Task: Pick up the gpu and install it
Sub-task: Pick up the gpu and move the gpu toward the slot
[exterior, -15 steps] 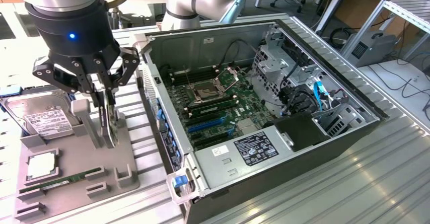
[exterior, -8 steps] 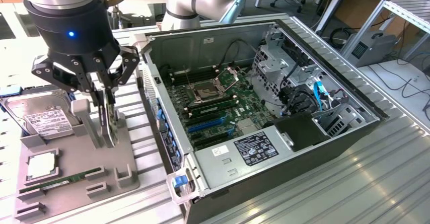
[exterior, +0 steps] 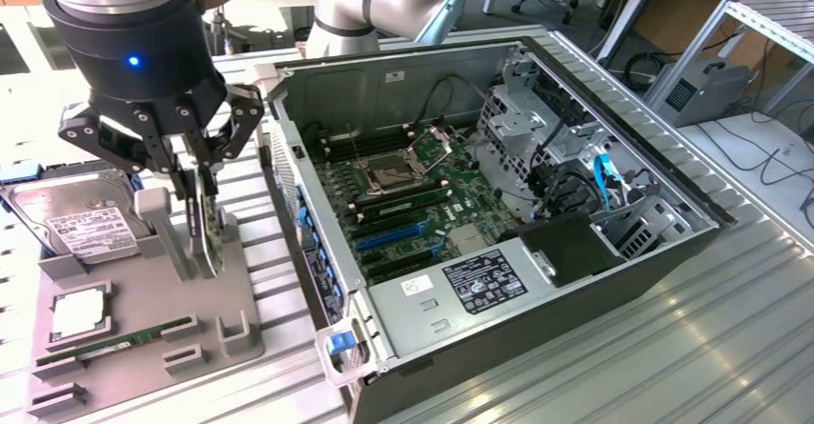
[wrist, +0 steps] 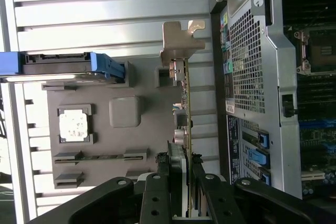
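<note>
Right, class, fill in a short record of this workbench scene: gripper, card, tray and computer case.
gripper: closed on the gpu, gripping it from above
gpu: upright on its edge at the grey tray, silver bracket at one end
also on tray: hard drive, processor, RAM stick
computer case: open, beside the tray on the exterior view's right, motherboard exposed
</note>
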Available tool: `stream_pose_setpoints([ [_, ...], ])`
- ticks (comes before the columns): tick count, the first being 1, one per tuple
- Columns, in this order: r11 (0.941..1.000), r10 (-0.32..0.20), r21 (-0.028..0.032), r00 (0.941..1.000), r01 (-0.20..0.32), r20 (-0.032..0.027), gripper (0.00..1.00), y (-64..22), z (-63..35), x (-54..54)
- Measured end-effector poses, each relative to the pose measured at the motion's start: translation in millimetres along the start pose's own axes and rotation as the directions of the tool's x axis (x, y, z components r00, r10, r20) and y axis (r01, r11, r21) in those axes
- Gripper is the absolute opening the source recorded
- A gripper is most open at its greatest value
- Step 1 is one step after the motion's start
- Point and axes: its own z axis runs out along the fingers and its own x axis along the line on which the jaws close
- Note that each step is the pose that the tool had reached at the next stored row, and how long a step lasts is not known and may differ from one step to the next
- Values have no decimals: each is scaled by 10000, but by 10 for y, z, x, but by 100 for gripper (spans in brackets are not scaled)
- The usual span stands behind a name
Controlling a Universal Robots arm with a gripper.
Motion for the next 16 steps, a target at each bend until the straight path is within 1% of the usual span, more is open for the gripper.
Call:
stream_pose_setpoints([
  [16, 10000, 0, 0, 10000, 0, -1, 27, 1, -41, -1],
])
